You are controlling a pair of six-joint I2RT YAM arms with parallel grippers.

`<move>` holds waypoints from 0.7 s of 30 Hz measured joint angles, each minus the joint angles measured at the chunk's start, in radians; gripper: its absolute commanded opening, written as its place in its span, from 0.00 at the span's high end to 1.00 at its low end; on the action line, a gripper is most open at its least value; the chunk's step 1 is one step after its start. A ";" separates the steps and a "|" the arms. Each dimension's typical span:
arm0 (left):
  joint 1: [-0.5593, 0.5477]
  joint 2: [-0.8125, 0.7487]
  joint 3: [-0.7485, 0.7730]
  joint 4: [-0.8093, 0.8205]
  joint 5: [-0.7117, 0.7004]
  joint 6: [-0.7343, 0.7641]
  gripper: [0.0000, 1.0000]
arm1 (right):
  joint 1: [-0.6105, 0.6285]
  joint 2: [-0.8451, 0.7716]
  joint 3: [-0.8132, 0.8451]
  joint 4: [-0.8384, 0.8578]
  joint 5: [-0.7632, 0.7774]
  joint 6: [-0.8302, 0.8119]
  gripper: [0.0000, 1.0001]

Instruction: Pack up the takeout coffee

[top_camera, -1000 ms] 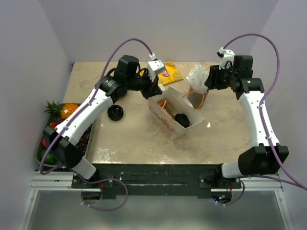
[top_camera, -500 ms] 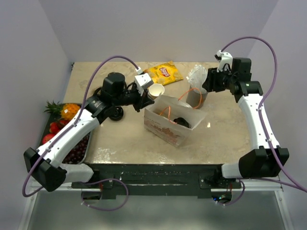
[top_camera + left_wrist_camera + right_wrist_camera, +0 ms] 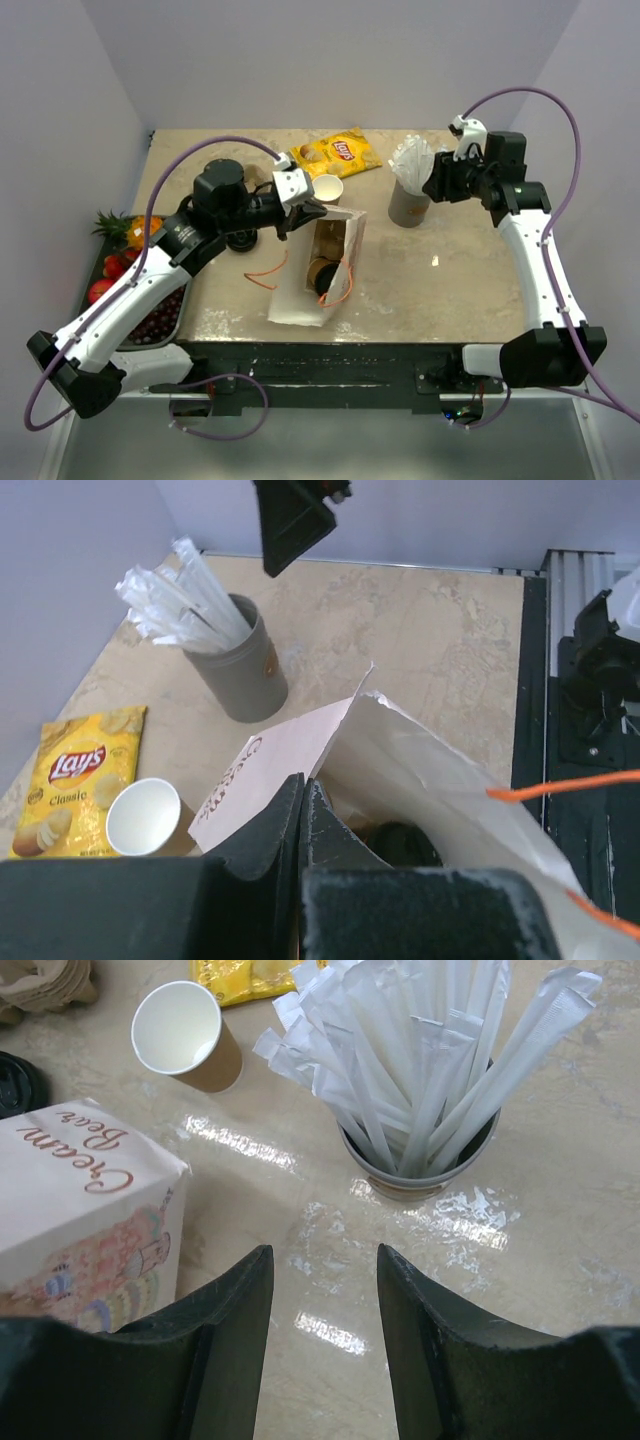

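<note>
One kraft cup (image 3: 327, 187) (upright) just beside the bag (image 3: 297, 298)

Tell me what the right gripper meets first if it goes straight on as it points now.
Probably the grey cup of straws, just ahead of the open right gripper and slightly off its centre line. Depth is unclear; it might touch the table first.
</note>
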 measured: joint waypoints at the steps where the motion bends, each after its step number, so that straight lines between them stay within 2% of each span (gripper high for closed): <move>1: -0.017 -0.004 0.000 -0.002 0.000 0.019 1.00 | 0.000 0.000 -0.002 0.000 0.000 0.000 0.51; 6: -0.083 -0.008 0.000 -0.008 -0.002 0.074 1.00 | 0.002 0.000 -0.009 0.004 0.000 0.000 0.51; 15: -0.088 0.063 0.045 -0.042 -0.087 0.076 1.00 | 0.005 0.009 0.000 0.002 -0.024 -0.004 0.52; 21: -0.088 0.122 0.090 -0.069 -0.113 0.041 1.00 | 0.056 0.052 0.166 -0.022 -0.124 -0.052 0.46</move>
